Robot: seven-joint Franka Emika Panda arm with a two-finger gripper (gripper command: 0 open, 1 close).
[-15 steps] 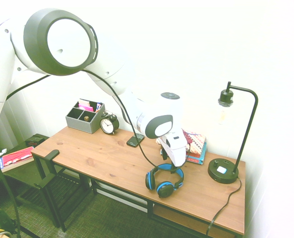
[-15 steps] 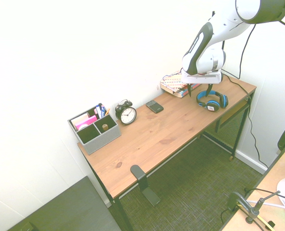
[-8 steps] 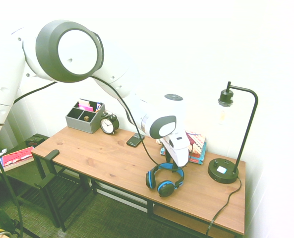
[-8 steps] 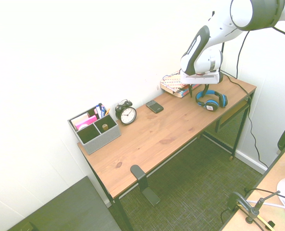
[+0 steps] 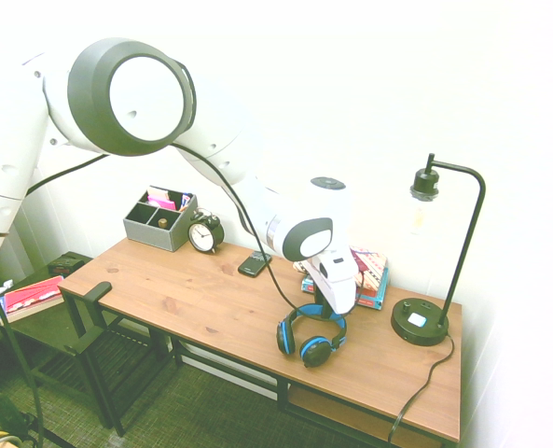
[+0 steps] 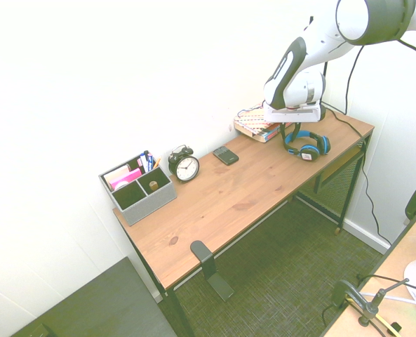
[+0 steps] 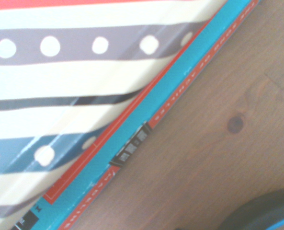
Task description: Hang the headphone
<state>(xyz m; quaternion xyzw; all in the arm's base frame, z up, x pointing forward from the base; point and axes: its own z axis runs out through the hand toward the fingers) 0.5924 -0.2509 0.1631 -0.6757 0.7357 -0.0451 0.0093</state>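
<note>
The headphone (image 5: 311, 338) (image 6: 307, 144), with a blue headband and black ear cups, lies on the right part of the wooden desk (image 5: 192, 299) (image 6: 222, 203). My gripper (image 5: 324, 313) (image 6: 290, 132) points straight down at the top of the headband, on the side toward the wall. Its jaws are closing on the band. In the wrist view a dark curved edge with blue trim (image 7: 261, 218) shows in a corner, beside wood grain.
A stack of patterned books (image 5: 369, 275) (image 6: 253, 126) (image 7: 84, 96) lies just behind the gripper. A black desk lamp (image 5: 421, 322) stands to its right. An alarm clock (image 5: 204, 233), a phone (image 5: 254, 264) and a grey organizer (image 5: 159, 219) sit along the back. A black hook (image 5: 97, 291) (image 6: 200, 253) is clamped at the desk's far end.
The gripper is still at the headband and its jaws have narrowed. The headphone has shifted slightly under it.
</note>
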